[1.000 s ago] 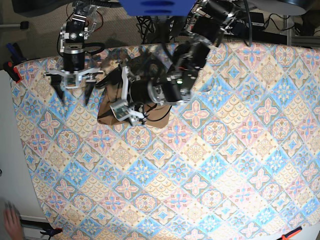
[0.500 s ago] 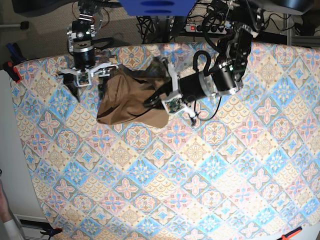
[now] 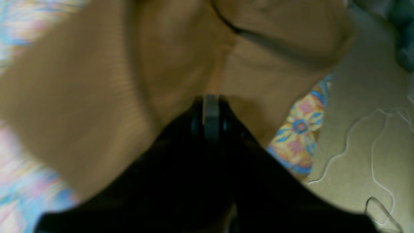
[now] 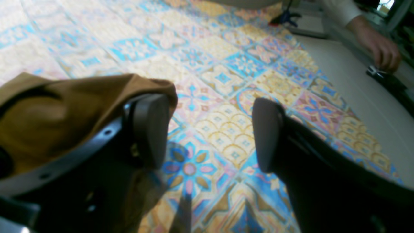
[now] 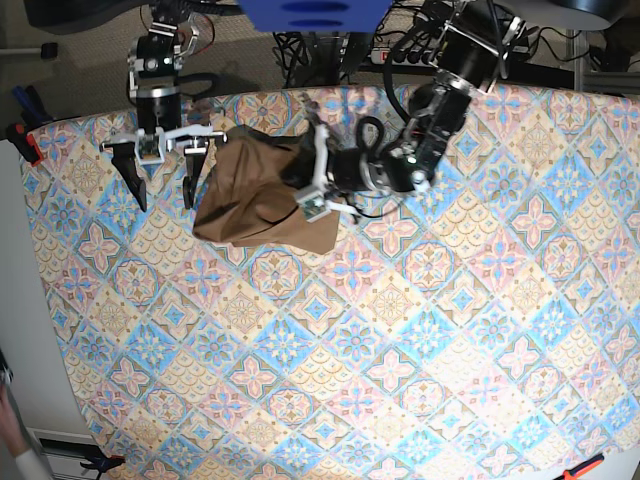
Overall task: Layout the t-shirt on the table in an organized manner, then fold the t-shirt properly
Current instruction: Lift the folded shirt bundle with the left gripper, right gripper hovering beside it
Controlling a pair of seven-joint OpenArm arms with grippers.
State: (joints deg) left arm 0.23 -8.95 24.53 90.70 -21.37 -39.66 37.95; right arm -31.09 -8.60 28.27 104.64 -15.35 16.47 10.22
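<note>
We see the bunched t-shirt [image 5: 258, 195] upper left on the table [image 5: 420, 340]. Only the left wrist view shows left fingers [image 3: 212, 113] shut above it; right fingers [image 4: 150, 129] wide, just beside it.

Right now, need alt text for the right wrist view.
The open right gripper hovers over the table, jaws apart with nothing between them. The bunched tan t-shirt lies beside its left finger. A person's hand shows at the far edge.
</note>
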